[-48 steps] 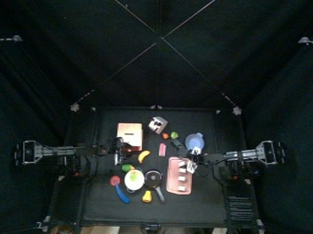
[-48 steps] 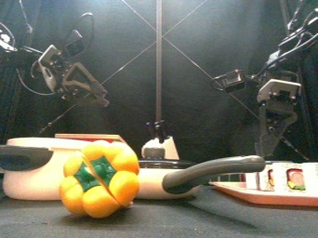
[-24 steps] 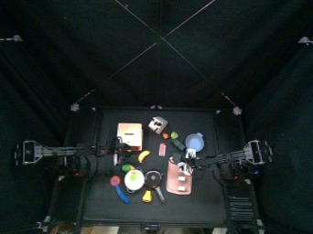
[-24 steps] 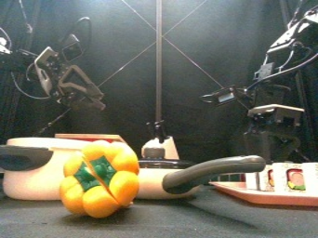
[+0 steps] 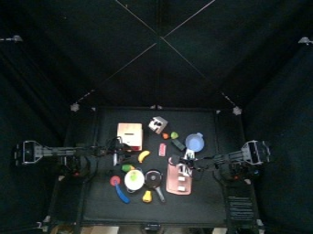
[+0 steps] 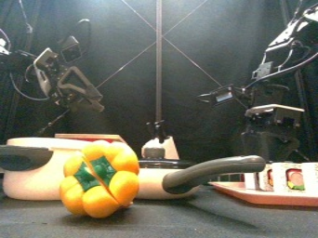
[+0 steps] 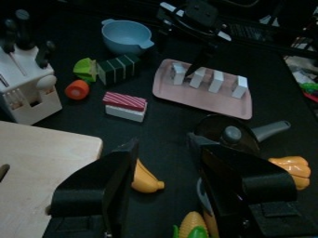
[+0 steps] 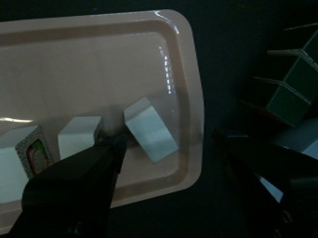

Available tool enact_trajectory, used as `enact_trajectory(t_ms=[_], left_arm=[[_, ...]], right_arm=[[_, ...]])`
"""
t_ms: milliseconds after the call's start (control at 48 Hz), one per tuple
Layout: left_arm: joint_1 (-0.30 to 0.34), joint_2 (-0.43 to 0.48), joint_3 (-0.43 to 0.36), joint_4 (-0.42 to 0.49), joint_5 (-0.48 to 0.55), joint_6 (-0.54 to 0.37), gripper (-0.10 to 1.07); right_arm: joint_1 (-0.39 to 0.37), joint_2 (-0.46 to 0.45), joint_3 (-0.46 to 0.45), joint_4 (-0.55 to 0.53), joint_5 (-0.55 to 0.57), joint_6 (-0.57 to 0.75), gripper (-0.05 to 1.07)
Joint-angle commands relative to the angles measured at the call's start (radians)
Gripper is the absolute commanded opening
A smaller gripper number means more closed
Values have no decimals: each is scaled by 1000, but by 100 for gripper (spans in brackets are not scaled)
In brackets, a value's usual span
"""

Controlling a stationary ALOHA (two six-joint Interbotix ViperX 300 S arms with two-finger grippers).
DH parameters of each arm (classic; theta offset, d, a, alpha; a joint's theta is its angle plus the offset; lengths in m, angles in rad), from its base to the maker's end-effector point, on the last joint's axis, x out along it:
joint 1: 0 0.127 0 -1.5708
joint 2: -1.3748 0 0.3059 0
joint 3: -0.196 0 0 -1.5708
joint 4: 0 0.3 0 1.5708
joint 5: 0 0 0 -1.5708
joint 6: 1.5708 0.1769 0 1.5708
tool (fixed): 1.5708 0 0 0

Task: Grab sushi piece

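Observation:
Several sushi pieces stand in a row on a pink tray [image 8: 87, 65]; the nearest sushi piece [image 8: 148, 130] is white-sided and lies just ahead of my right gripper [image 8: 172, 149], whose jaws are wide open with nothing held. In the front view the right gripper [image 6: 278, 147] hangs just above the tray's sushi pieces [image 6: 285, 177]. From above, the right gripper [image 5: 185, 164] sits over the tray's [image 5: 180, 185] back end. My left gripper [image 7: 168, 153] is open and empty, raised over the table's left part, apart from the tray [image 7: 224, 100].
A yellow pepper [image 6: 99, 178], a white pot [image 6: 37, 167] and a pan's handle [image 6: 211, 172] stand near the front. A blue bowl [image 7: 128, 35], a white knife block [image 7: 25, 79], a striped block [image 7: 125, 104], a banana [image 7: 144, 177] and a cutting board [image 7: 37, 158] surround the tray.
The right arm has reached in from the right and come down over the pink tray, jaws staying open. The left arm has barely moved.

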Motion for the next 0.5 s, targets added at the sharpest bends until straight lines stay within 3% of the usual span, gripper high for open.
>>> enact_trajectory(t_ms=[0, 479], left_arm=[[-2, -2, -8, -8, -9, 2, 84], [3, -2, -5, -12, -5, 2, 84]], right_arm=[[3, -9, -17, -2, -5, 0, 101], [3, -2, -18, -5, -9, 0, 98]])
